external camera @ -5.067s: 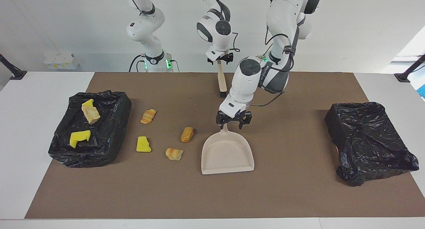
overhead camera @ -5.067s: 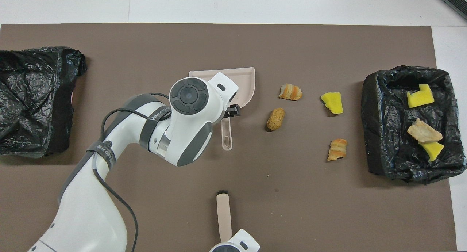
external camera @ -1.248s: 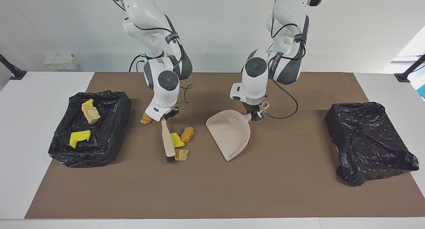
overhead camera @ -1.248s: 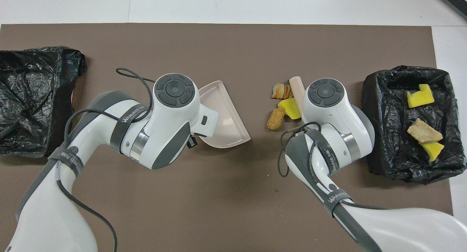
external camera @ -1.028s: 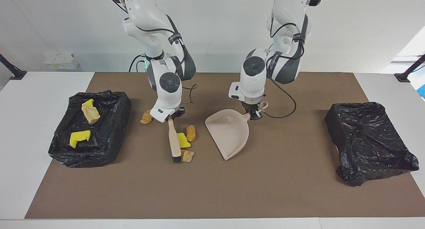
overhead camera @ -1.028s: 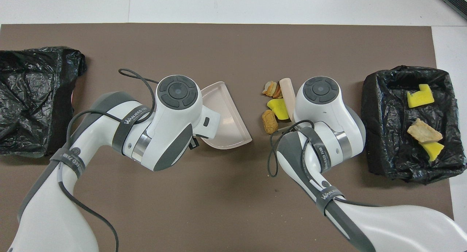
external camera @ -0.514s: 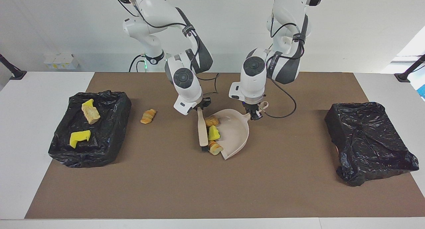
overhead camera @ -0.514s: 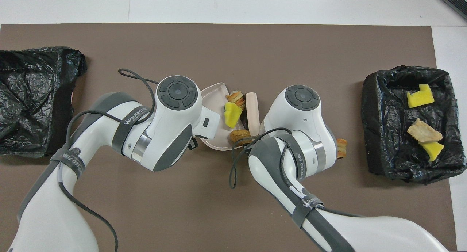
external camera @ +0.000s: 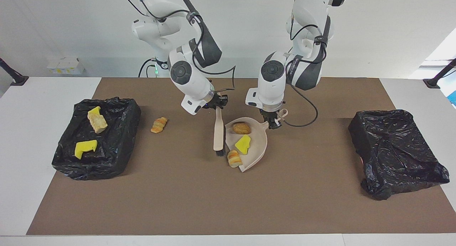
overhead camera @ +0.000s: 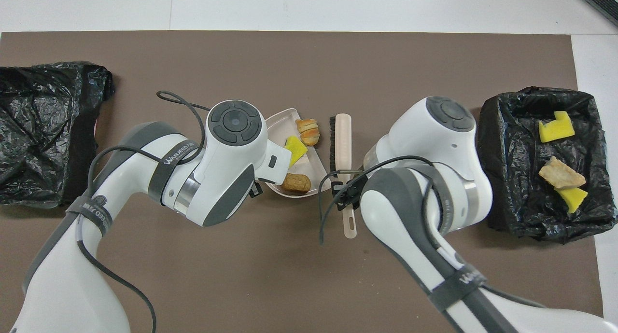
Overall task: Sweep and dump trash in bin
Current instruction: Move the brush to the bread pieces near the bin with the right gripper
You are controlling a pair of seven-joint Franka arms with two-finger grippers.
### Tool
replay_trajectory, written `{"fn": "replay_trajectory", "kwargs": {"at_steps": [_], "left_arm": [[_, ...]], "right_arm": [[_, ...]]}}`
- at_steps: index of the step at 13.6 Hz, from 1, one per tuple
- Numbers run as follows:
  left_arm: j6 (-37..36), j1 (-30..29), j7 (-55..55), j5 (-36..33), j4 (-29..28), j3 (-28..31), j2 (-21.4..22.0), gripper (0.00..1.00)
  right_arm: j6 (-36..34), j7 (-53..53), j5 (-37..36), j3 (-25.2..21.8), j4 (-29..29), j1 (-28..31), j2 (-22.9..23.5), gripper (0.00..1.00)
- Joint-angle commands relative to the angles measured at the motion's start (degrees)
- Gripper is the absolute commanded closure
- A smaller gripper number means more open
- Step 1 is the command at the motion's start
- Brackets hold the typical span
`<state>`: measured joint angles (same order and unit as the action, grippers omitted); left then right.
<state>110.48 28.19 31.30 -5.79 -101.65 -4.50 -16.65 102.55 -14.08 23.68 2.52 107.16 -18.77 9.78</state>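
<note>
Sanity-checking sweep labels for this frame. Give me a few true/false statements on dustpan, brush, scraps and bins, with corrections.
1. The left hand holds the dustpan by its handle. True.
2. The dustpan is empty. False: a round tan piece and a yellow sponge chunk lie in it, and a striped pastry piece sits at its lip.
3. The right hand holds the brush beside the dustpan's mouth. True.
4. Every scrap is off the mat. False: one orange pastry scrap still lies between the dustpan and the bin with trash.
5. Both bins hold trash. False: the other bin shows none.
</note>
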Motion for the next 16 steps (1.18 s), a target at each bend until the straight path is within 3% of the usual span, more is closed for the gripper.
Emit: {"fn": "replay_trajectory", "kwargs": {"at_steps": [1, 3, 6, 7, 11, 16], "left_arm": [[1.8, 0.4, 0.0, -0.8, -2.1, 0.3, 2.0, 1.00], [3.1, 0.1, 0.3, -0.8, -2.1, 0.3, 1.8, 1.00], [4.2, -0.8, 4.1, -0.8, -2.0, 0.3, 1.4, 1.00], [4.1, -0.9, 6.3, -0.8, -2.0, 0.3, 1.5, 1.00], [3.2, -1.5, 7.1, -0.8, -2.2, 0.4, 1.5, 1.00], [4.0, -0.9, 7.1, -0.8, -6.6, 0.3, 3.1, 1.00]], "right_arm": [[-6.1, -0.8, -4.1, 0.1, 1.4, 4.9, -3.2, 1.00], [-9.7, -1.5, -7.8, 0.0, 1.7, 6.7, -3.9, 1.00], [-11.0, -16.8, -12.1, -0.1, 2.7, 8.5, -4.5, 1.00], [-12.1, -17.3, -15.3, -0.1, 3.7, 8.8, -5.1, 1.00], [-12.7, -14.5, -23.6, 0.1, 14.9, 11.5, -12.0, 1.00], [-8.0, -6.4, -25.9, 0.1, 30.0, 15.1, -21.7, 1.00]]}}
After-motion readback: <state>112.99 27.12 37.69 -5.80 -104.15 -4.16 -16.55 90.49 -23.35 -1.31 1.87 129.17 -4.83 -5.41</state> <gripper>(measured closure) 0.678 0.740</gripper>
